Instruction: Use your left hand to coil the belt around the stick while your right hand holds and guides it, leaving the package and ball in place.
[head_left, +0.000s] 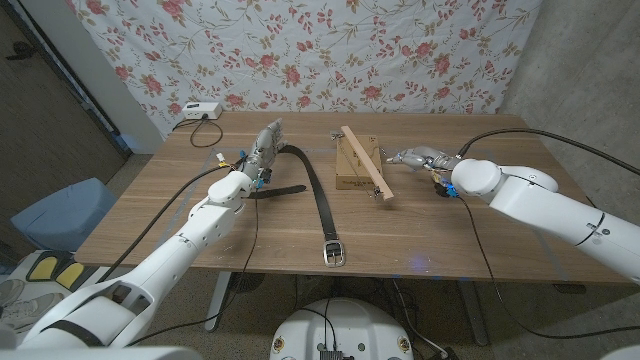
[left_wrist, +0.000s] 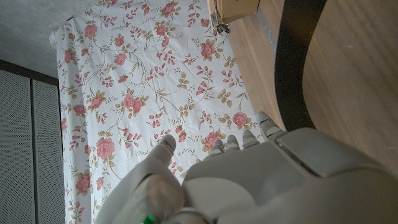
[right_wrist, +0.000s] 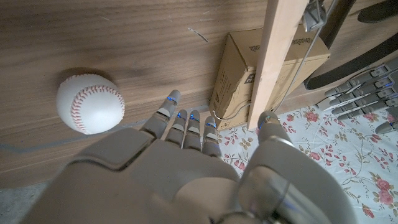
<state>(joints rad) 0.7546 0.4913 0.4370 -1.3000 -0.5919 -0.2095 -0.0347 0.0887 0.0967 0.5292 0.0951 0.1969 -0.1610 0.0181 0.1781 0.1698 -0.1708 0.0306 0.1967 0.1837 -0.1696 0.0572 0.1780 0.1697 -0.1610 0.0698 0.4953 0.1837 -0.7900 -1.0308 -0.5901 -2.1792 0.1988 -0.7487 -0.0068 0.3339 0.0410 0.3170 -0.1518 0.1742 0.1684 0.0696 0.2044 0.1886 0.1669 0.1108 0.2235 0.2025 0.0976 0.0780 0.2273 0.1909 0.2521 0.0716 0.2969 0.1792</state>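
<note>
A: Starting at the left of the head view, we see the left hand (head_left: 266, 143) at the far end of the belt (head_left: 322, 205), fingers stretched toward the back of the bench (head_left: 150, 215). They do not pinch the strap there.

B: The left wrist view adds little: the left hand's fingers (left_wrist: 264, 127) reach out beside the black strap and look straight rather than curled around it.

A: The belt runs from that hand toward the near edge, and its buckle (head_left: 335, 254) lies flat near the front.

B: Next comes the cardboard package (head_left: 353, 165), with the stick (head_left: 367, 166) lying slanted on top of it.

A: At the right, the right hand (head_left: 418, 158) sits just beside the package, fingers pointing toward it.

B: Only the right wrist view gives us the ball (right_wrist: 90, 104), a white baseball on the bench. There the right hand's fingers (right_wrist: 186, 124) are loosely spread and hold nothing; its thumb tip stands at the stick's end.
</note>
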